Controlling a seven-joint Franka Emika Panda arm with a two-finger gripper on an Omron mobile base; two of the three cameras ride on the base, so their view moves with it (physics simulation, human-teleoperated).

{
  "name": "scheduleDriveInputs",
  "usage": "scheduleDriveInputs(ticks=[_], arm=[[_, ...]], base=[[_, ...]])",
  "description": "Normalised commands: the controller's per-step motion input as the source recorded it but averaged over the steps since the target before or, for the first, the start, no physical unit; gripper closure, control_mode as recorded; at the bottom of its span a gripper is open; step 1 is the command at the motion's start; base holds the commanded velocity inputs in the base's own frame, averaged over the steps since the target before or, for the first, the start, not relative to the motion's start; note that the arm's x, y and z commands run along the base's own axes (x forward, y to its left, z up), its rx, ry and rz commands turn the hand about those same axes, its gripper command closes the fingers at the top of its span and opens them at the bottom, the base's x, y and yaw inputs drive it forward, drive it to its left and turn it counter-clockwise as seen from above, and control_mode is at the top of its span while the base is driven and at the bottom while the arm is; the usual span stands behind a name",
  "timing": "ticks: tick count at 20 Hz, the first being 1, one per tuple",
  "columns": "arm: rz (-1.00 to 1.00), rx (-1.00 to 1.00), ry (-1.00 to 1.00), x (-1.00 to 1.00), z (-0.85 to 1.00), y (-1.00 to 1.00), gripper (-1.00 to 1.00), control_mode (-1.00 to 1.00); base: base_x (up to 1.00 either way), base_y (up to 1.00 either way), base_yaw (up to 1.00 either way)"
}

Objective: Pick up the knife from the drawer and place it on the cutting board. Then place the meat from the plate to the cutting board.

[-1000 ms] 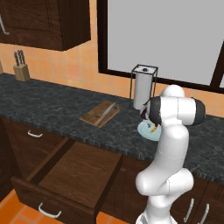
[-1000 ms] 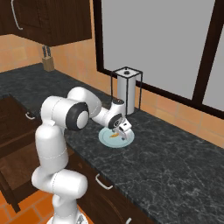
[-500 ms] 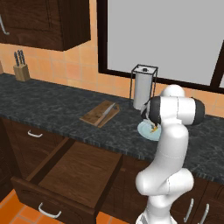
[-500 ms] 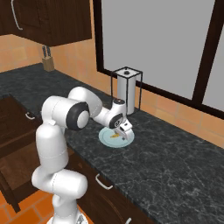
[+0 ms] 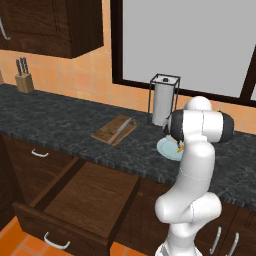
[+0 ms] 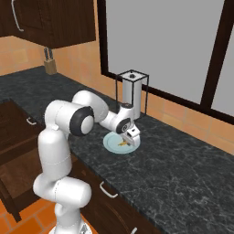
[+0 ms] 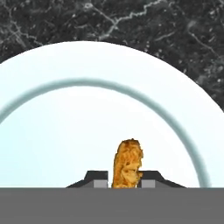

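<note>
The tool (image 7: pixel 124 181) was down over the plate (image 7: pixel 52 131), its two tips pinching the near end of the meat (image 7: pixel 127 164); how firmly they held was hard to judge, since little of the tips showed. The strip lay on the plate's inner well, its long axis running away from the tool toward the far rim. To do this well, a straight lift should come first, clearing the rim before any swing toward the cutting board (image 5: pixel 114 130), where the knife (image 5: pixel 125 127) appeared to lie already. The plate sat on the dark tabletop (image 6: pixel 192 169) beside the wire stand (image 6: pixel 131 93). The drawer (image 5: pixel 85 200) stood open.
</note>
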Motion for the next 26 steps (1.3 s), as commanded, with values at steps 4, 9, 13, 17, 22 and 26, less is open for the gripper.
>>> scheduleDriveInputs(ticks=[4, 9, 13, 17, 22, 26], arm=[[0.01, 0.00, 0.00, 0.00, 0.34, 0.03, 1.00, -1.00], [0.06, 0.00, -0.03, 0.00, 0.71, 0.59, 1.00, -1.00], [0.07, 0.00, 0.00, 0.05, 0.65, 1.00, 1.00, -1.00], [0.02, 0.00, -0.04, 0.35, 0.64, 1.00, 1.00, -1.00], [0.00, 0.01, -0.04, 0.77, 0.38, 1.00, 1.00, -1.00], [0.00, 0.06, -0.01, 0.71, -0.11, 0.88, 1.00, -1.00]], base=[[0.00, 0.00, 0.00], [0.00, 0.00, 0.00], [0.00, 0.00, 0.00], [0.00, 0.00, 0.00], [0.00, 0.00, 0.00], [0.00, 0.00, 0.00]])
